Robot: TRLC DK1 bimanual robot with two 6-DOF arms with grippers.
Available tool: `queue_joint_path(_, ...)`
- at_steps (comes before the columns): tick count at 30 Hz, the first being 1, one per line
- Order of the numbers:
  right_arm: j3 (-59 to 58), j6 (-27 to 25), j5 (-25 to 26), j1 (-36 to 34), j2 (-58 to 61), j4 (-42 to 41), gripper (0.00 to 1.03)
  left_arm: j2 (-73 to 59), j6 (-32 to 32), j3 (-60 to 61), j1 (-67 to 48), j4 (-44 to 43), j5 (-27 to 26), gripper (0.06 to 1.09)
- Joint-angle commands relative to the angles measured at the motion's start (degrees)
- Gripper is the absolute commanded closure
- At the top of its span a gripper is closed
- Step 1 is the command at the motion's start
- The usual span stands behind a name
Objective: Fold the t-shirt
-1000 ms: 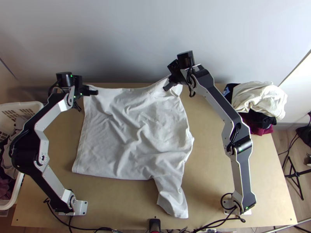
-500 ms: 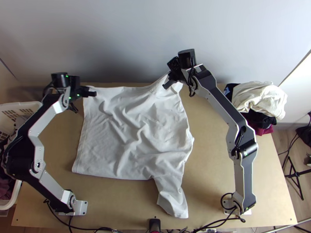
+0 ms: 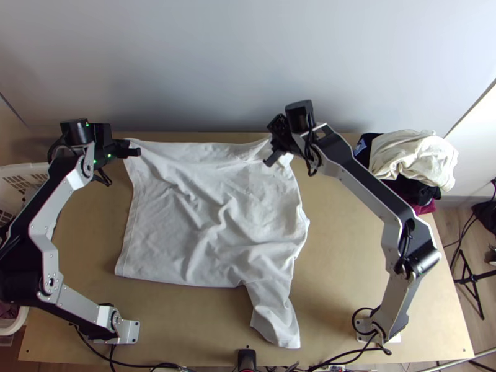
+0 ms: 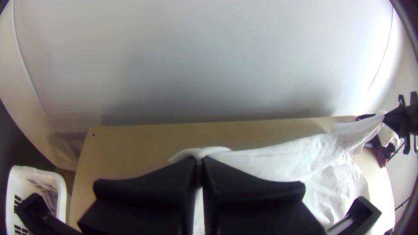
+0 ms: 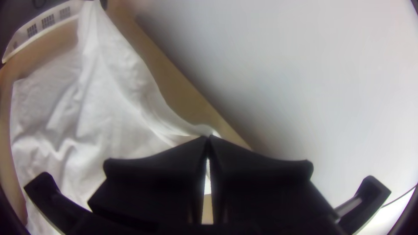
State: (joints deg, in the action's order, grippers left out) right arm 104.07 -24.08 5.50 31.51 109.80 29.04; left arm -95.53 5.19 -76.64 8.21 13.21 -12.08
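The light wooden table [image 3: 341,266] bears a rumpled, mostly spread white t-shirt [image 3: 204,229] and heaped clothes [image 3: 412,158].

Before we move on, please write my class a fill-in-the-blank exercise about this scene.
The shirt is ____ in colour.
Of the shirt's near and far edges, the left claw and right claw hold the ____ one.
The basket is on the ____ arm's side.
The clothes pile is on the ____ arm's side.

Missing words: white; far; left; right
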Motion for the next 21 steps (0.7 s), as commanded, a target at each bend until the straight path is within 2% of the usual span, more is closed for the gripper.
queue_joint_path(1,-7.57,1.58,-0.49,1.63,-5.56,-0.38,1.00,5.09,0.52,5.36,-0.30,0.32,-0.58,1.05)
queue_joint_path(11,-13.81,4.83,-4.44,3.65,-12.06,4.54,1.00,11.94,0.87,13.27,-1.35,1.55,-1.55,1.05)
queue_joint_path(21,-18.91,8.69,-11.39,5.23,-16.37,12.45,1.00,17.13,0.87,18.37,-1.70,3.14,-1.55,1.05)
